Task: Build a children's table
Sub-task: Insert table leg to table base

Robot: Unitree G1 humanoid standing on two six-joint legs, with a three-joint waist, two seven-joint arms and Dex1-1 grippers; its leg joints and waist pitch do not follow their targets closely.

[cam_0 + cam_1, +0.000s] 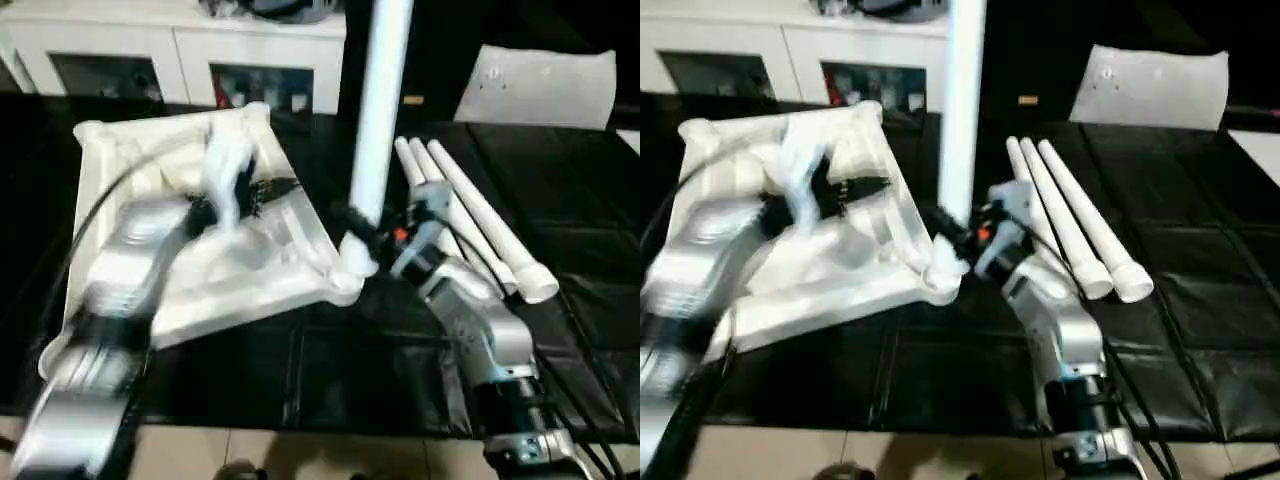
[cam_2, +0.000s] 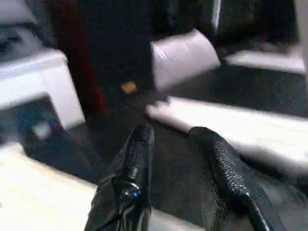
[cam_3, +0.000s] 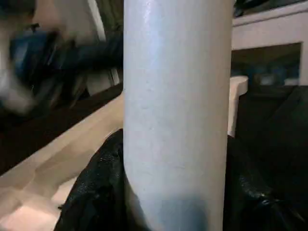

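Table top (image 1: 250, 270) lies ribs-up on the black bench (image 1: 560, 200), under the left tool (image 1: 262, 192). Left tool's fingers (image 2: 137, 159) spread, gripping nothing. Right tool (image 1: 362, 228) pinches the upright leg (image 1: 378, 120) low down, its foot at the top's near corner socket (image 1: 345, 280). Just beyond the right tool, three loose legs (image 1: 470, 215) lie side by side. Further off: white cabinet (image 1: 170, 45), flat white sheet (image 1: 540, 85).

The white plastic ribbed tabletop (image 1: 200, 250) lies frame left; three white tapered tube legs (image 1: 470, 215) lie right; a fourth white tube leg (image 1: 380, 110) stands upright between them.
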